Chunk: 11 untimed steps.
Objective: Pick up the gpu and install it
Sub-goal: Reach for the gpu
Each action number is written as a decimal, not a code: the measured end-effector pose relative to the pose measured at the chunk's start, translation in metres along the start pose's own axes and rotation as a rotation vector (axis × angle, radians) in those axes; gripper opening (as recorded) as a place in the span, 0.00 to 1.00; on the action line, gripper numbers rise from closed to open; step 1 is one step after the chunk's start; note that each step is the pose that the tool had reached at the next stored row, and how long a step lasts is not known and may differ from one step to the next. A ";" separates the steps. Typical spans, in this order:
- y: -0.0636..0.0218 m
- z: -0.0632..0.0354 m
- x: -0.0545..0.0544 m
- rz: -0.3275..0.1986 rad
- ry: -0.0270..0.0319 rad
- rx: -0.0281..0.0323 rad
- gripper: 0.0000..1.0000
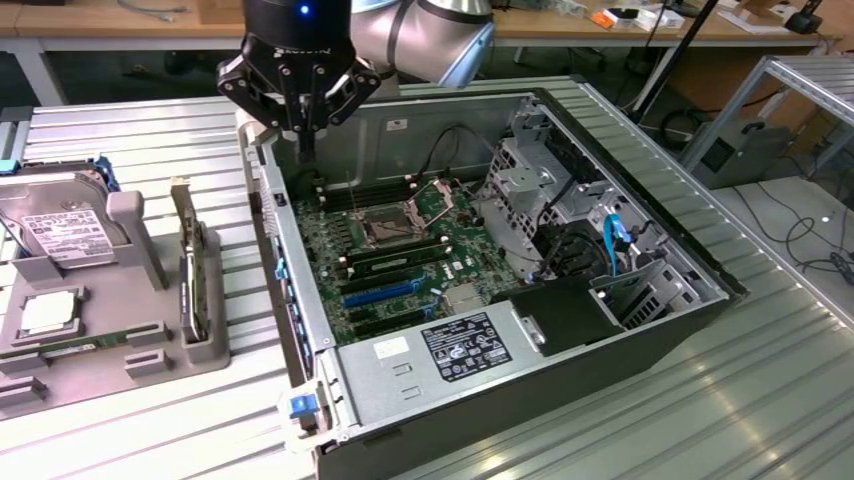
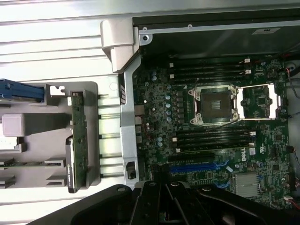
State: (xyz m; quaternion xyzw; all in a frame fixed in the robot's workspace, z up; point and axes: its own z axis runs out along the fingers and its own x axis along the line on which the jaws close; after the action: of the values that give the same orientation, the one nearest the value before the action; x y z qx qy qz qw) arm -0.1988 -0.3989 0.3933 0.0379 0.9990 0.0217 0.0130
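In the exterior view, the claw hangs over one corner of the open computer case. Its fingers are pressed together and hold nothing. The gpu stands on its long edge in a slot of the grey holder on the ribbed tabletop, toward the exterior view's left and just beside the case. It is apart from the claw. A hard drive sits in the same holder.

In the wrist view, the gpu is in the holder, outside the case wall. The motherboard shows an open CPU socket and a blue slot.
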 end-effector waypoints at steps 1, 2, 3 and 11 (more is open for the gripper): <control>0.0000 0.0000 0.001 0.000 0.0000 -0.0001 0.11; -0.0001 0.0000 0.002 0.000 -0.0001 -0.0001 0.11; -0.0002 0.0000 0.002 0.000 0.0000 0.0000 0.11; -0.0004 -0.0001 0.006 0.000 0.0000 0.0000 0.11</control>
State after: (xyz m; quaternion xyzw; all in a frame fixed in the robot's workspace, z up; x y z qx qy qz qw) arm -0.2045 -0.3989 0.3933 0.0378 0.9990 0.0217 0.0131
